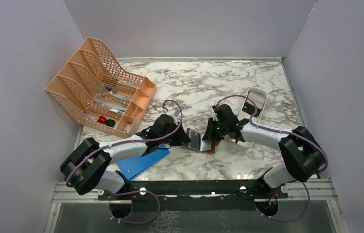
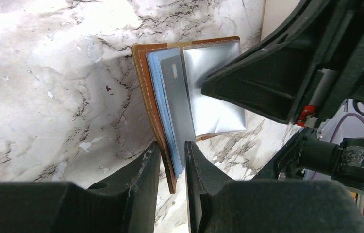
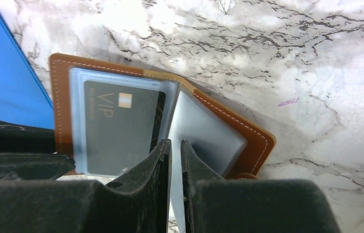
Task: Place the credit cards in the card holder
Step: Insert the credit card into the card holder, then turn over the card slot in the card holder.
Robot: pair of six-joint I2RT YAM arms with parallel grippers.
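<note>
Left end effector [image 2: 172,158] straddles card holder [image 2: 144,82] | right end effector [image 3: 175,151] grips sleeve [image 3: 204,136]

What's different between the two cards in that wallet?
The dark card lies on top, showing "VIP" and a chip; the light blue card sits beneath it, only an edge strip visible. The dark card is near black, the blue card pale. Both sit in the same half of the open wallet, which the left pincer straddles while the right pincer pinches a clear sleeve.

VIP on the dark credit card [image 3: 119,131], smaller print illegible
</note>
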